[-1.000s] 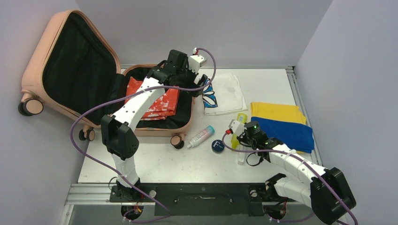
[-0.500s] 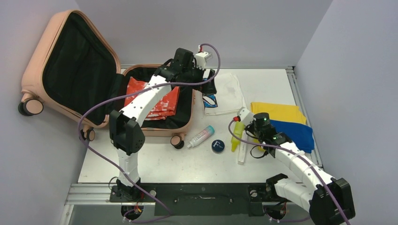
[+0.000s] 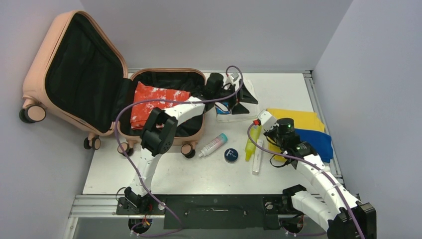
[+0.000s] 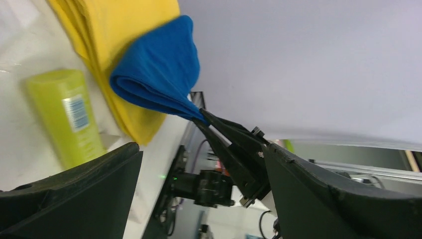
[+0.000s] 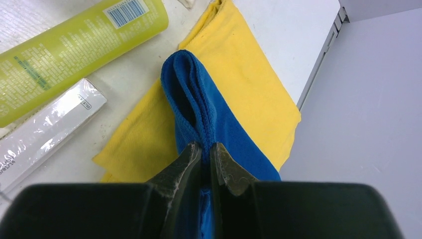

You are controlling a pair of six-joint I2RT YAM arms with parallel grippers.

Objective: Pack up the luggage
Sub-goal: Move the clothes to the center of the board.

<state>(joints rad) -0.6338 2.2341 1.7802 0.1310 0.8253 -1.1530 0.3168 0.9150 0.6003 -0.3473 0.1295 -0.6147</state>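
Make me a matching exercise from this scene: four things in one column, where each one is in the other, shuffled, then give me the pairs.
Things
1. red cloth
2. blue cloth
3. green bottle
4. round tin

Places
a. lying beside the white box
b. inside the luggage
c. between the white tube and the green bottle
d. pinched in the right gripper

Pairs: 1-b, 2-d, 3-a, 4-c
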